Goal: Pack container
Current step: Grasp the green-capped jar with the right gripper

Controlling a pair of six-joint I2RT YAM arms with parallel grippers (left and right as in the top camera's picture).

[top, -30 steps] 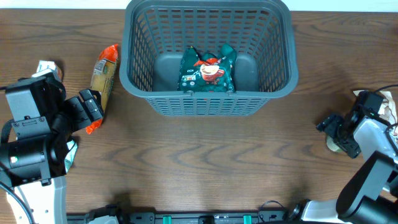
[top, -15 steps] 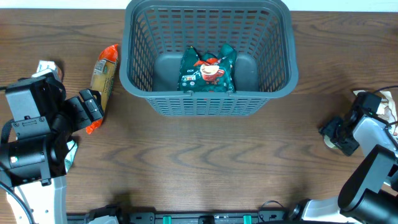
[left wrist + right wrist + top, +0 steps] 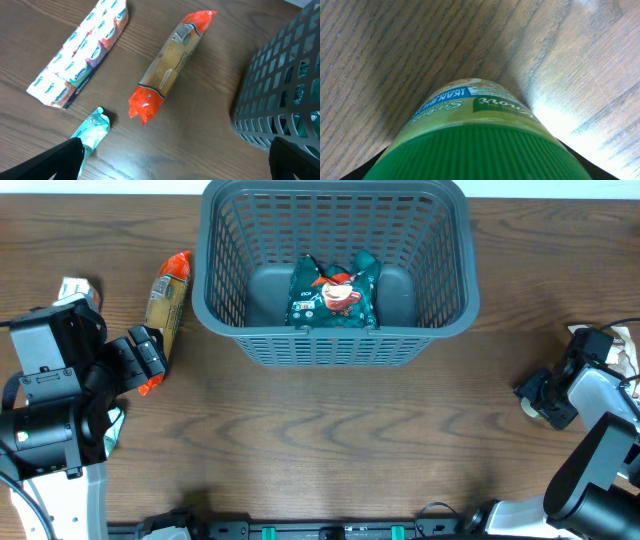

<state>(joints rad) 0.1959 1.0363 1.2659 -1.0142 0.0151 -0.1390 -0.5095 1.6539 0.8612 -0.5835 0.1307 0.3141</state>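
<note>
The container [image 3: 335, 340], a large dark grey lattice basket, stands at the back centre and holds a green snack bag [image 3: 333, 295]. Its corner shows in the left wrist view [image 3: 280, 85]. My left gripper [image 3: 148, 355] is open and empty, well above the table [image 3: 175, 160], near the lower end of an orange-ended pasta packet [image 3: 167, 298] [image 3: 170, 65] left of the basket. My right gripper [image 3: 545, 395] is at the far right, shut around a green-lidded jar [image 3: 480, 135] standing on the table, with fingers at both sides of the lid.
A white multi-pack of small packets [image 3: 80, 52] lies at the far left [image 3: 75, 287]. A teal pouch [image 3: 92, 131] lies by my left finger. A pale wrapper [image 3: 625, 350] sits at the right edge behind the right arm.
The right gripper has shifted slightly right and settled around the jar. The left arm, the basket and the packets have not moved.
</note>
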